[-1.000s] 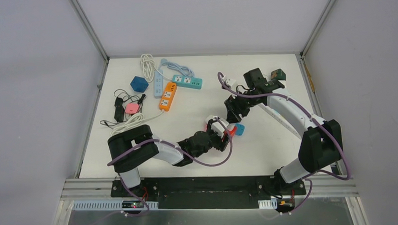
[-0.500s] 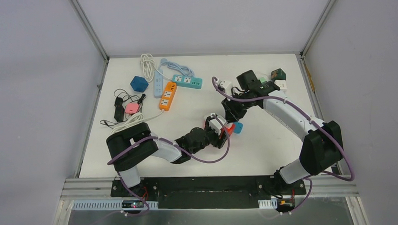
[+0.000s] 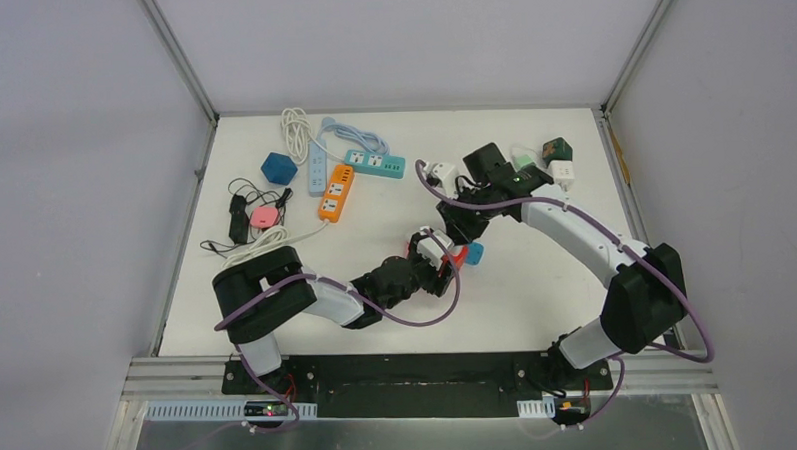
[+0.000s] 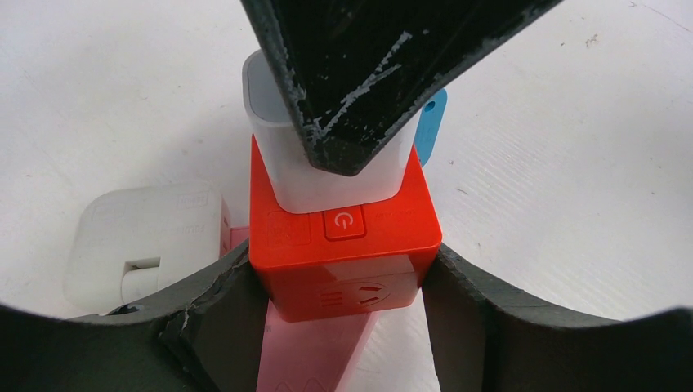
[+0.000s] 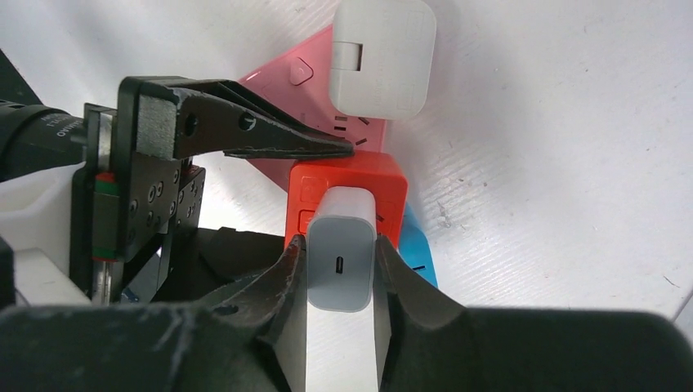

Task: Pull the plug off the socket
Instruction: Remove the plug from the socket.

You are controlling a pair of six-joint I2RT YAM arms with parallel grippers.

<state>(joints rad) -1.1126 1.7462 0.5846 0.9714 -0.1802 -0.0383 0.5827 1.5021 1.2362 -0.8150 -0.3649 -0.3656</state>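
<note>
Plug (image 5: 342, 257), white, stands in the red socket cube (image 5: 347, 184) at mid-table. The right arm arcs leftward, its right gripper (image 5: 340, 249) clamped on the plug. The low left arm's left gripper (image 4: 343, 282) squeezes the cube. Only the wrist views reveal one more white adapter (image 5: 384, 57) on a pink block (image 5: 286, 77). Overhead, three power strips (image 3: 336, 192) lie far left.

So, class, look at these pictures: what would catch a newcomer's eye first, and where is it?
The red socket cube at the middle of the table, clamped by the left gripper. A white plug is plugged into it, pinched by the right gripper. At the far left lies a cluster of coloured power strips and cables.
</note>
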